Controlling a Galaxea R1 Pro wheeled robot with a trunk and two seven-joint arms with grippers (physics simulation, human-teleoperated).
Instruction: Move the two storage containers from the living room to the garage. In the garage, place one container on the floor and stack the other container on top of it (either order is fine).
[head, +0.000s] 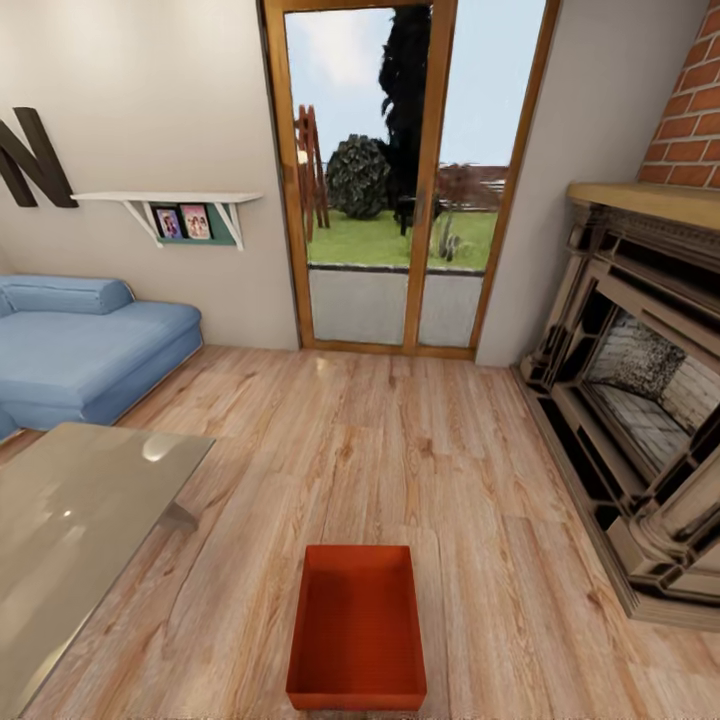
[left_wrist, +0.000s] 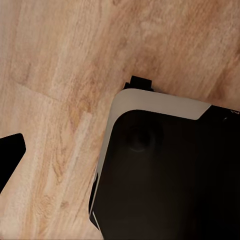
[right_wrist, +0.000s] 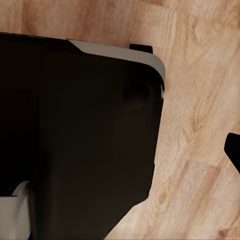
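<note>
Storage container: one red-orange open box sitting flat on the light wood-plank floor, low centre of head view, long axis pointing away toward the glass door. Inside empty, nothing touching it.

Room: living room. Cream walls, wood-framed glass door straight ahead with lawn and trees outside. Blue sofa at left against the wall, white wall shelf above it carrying two small photos, dark letter on the wall further left. Glossy low counter at near left, well apart from the box. Brick fireplace with wood mantel along the right side.

Floor: planks run lengthwise toward the door, visible grain, slight sheen near the door.

Wrist views: both look down at the same plank floor past the robot's dark base body with its pale edge trim. Left hand and right hand: cannot tell whether open or closed; only a dark sliver at each frame's edge.
</note>
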